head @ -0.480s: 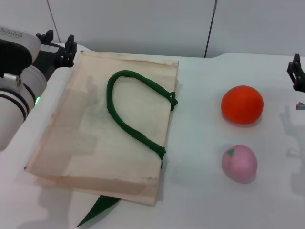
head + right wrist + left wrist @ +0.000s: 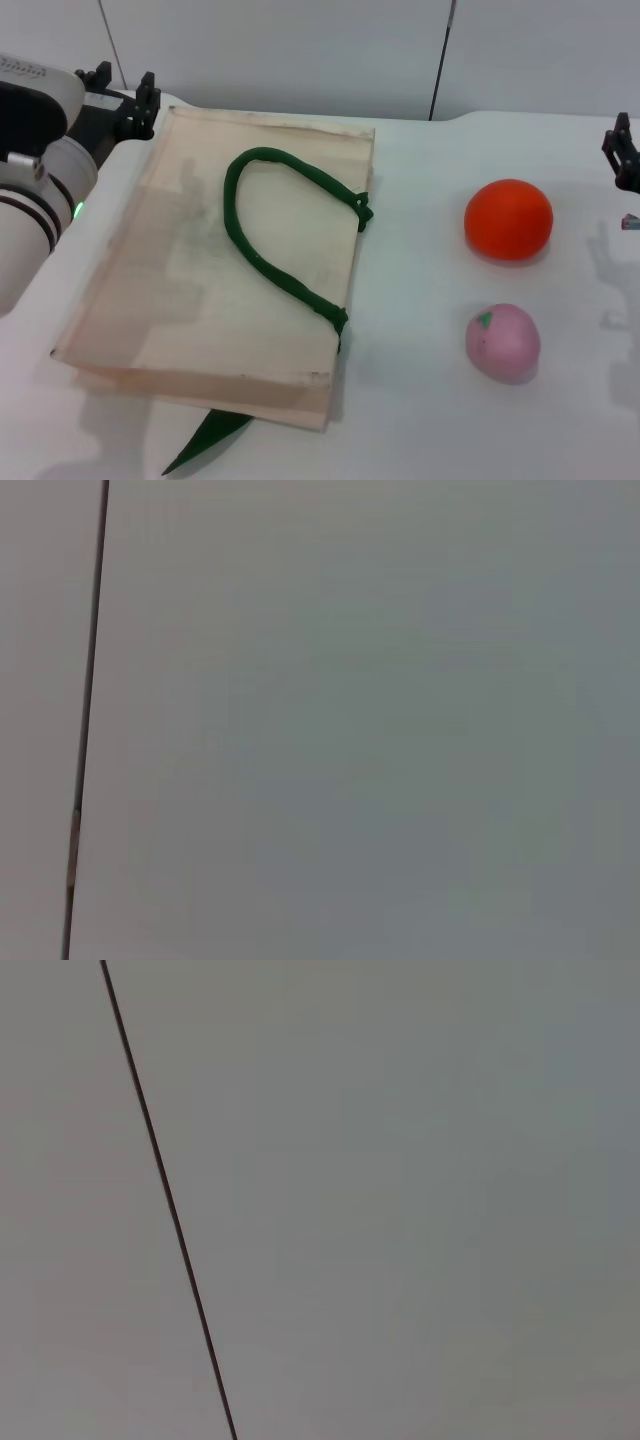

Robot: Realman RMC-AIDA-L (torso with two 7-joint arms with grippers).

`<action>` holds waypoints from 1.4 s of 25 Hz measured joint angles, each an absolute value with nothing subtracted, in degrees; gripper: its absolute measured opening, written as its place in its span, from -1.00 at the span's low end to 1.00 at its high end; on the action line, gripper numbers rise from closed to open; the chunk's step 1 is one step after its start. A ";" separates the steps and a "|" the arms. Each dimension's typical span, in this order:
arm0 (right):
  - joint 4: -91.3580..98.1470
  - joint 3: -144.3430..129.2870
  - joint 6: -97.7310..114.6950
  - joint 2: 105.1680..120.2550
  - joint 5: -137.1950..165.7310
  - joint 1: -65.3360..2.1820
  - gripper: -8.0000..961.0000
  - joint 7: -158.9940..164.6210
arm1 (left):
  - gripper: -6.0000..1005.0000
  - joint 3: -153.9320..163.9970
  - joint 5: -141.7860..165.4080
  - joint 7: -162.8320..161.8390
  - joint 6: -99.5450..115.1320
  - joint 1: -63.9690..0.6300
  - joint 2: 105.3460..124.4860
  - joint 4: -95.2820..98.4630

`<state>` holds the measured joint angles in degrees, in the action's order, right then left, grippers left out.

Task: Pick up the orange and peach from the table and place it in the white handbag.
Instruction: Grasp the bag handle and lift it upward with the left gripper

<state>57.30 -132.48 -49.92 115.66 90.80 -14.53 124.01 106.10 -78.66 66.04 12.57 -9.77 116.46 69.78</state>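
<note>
In the head view the white handbag (image 2: 215, 265) lies flat on the left half of the table, its dark green handle (image 2: 275, 235) looped on top. The orange (image 2: 508, 219) sits on the table to the right of the bag. The peach (image 2: 502, 342) sits nearer me, just in front of the orange, with its green mark facing up. My left gripper (image 2: 124, 84) is open and empty at the bag's far left corner. My right gripper (image 2: 623, 150) is at the right edge, beyond the orange, and only partly in view. Both wrist views show only a grey wall.
The white table (image 2: 420, 420) ends at a grey wall (image 2: 300, 50) behind. A second green handle (image 2: 205, 438) pokes out from under the bag's near edge. A small coloured object (image 2: 630, 222) lies at the right edge.
</note>
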 joint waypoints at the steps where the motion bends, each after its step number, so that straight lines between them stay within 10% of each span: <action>1: 57.30 -132.49 -49.92 115.66 90.81 -14.55 0.77 124.01 | -0.06 106.11 -78.66 65.99 12.59 -9.77 116.45 69.77; 25: 57.88 -124.11 -32.62 115.40 89.19 -15.30 0.73 123.71 | -0.08 87.02 -76.25 60.99 -20.70 -9.99 116.36 78.52; 35: 57.71 -123.70 -31.97 115.40 89.64 -15.70 0.56 123.30 | -0.08 69.28 -50.74 40.33 -50.70 -20.05 116.37 80.46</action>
